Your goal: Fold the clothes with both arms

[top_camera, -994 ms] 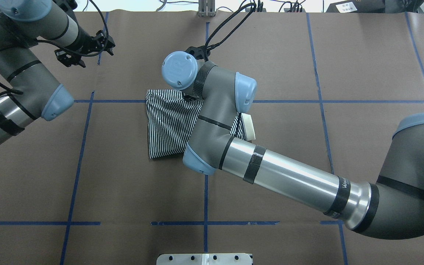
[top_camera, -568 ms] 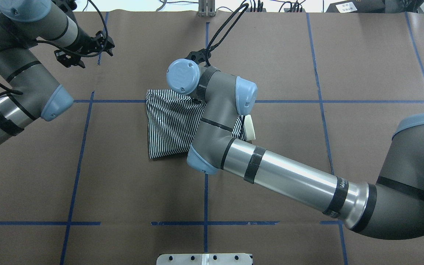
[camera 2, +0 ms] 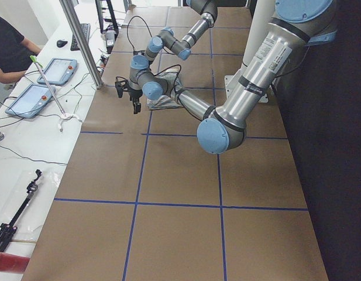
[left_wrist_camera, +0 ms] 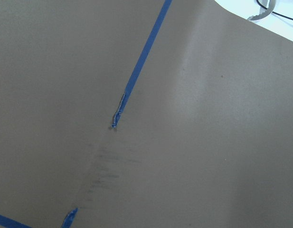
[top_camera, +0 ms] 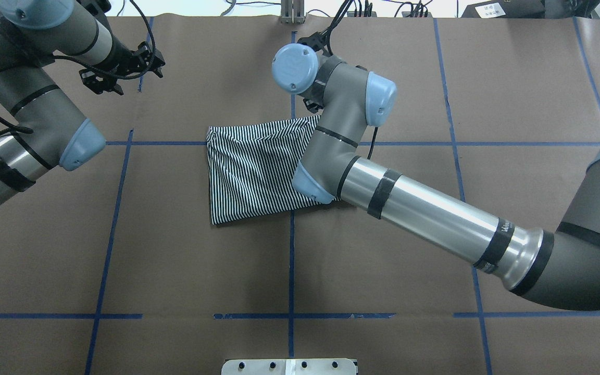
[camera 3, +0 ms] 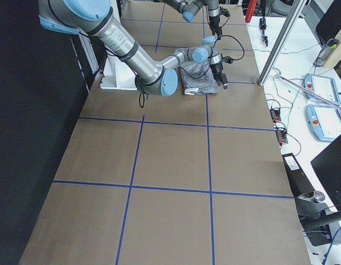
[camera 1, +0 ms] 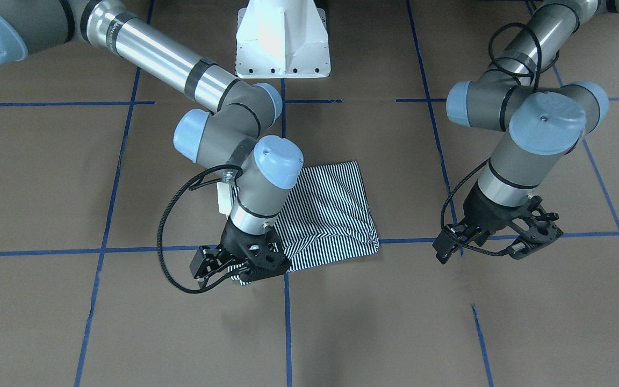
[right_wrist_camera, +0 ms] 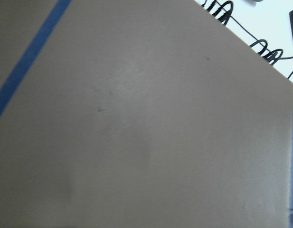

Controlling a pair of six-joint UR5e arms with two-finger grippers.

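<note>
The navy-and-white striped polo shirt (top_camera: 248, 172) lies folded into a rough square at the table's middle; it also shows in the front-facing view (camera 1: 331, 209). A bit of its cream collar (camera 1: 225, 196) shows beside my right wrist. My right gripper (camera 1: 256, 266) is moving low above the shirt's far right corner and is wide open, not holding it. From overhead, the right gripper (top_camera: 311, 107) is mostly hidden under the wrist. My left gripper (top_camera: 151, 60) is open and empty, hovering over bare paper at the far left, well apart from the shirt. It shows in the front-facing view too (camera 1: 538, 236).
Brown paper with blue tape lines (top_camera: 290, 260) covers the table. The white pedestal base (camera 1: 282, 37) stands at the robot's edge. A side table with tablets (camera 2: 51, 70), cables and a person (camera 2: 10, 47) lies beyond the far edge.
My right wrist has swung toward the far right. The arm now covers the collar from overhead. The left arm has barely moved.
</note>
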